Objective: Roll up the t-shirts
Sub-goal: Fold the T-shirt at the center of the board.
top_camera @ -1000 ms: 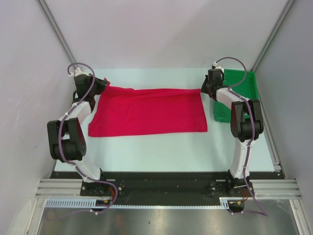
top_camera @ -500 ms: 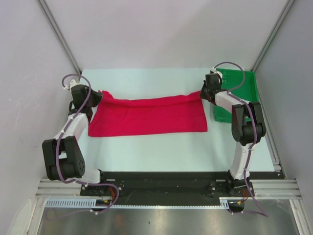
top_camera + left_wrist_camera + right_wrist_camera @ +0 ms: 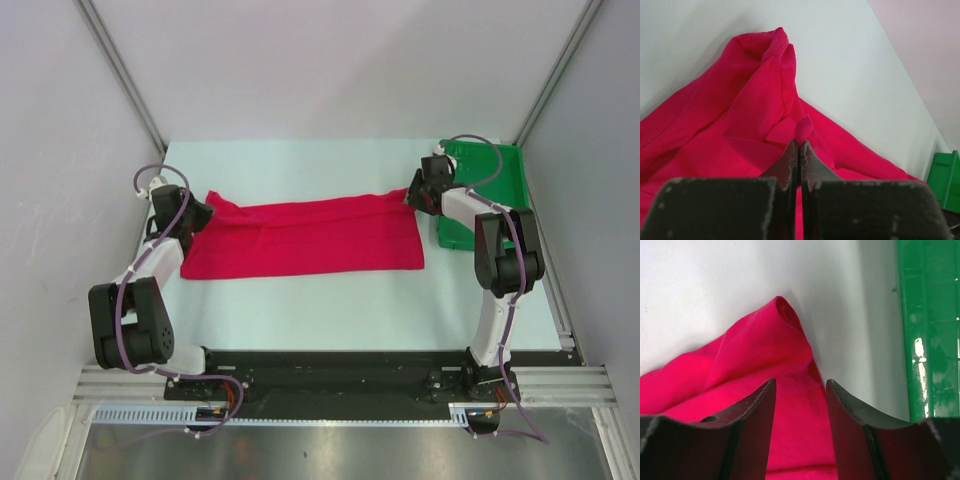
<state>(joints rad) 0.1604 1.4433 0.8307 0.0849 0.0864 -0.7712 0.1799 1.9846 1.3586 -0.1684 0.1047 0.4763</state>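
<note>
Both reach forward, low: left end effector (image 3: 799,146) pinches a t-shirt (image 3: 310,238) corner; right end effector (image 3: 800,390) gapes over another.

The t-shirt (image 3: 305,238) lies across the middle of the table (image 3: 330,300), with the tray (image 3: 505,175) just beside its right end.

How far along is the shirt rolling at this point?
Done: the shirt lies as a long band across the table. In hand: the left gripper pinches its far left corner, while the right gripper stands open over the far right corner. Left: no roll shows yet, so the whole rolling remains.
</note>
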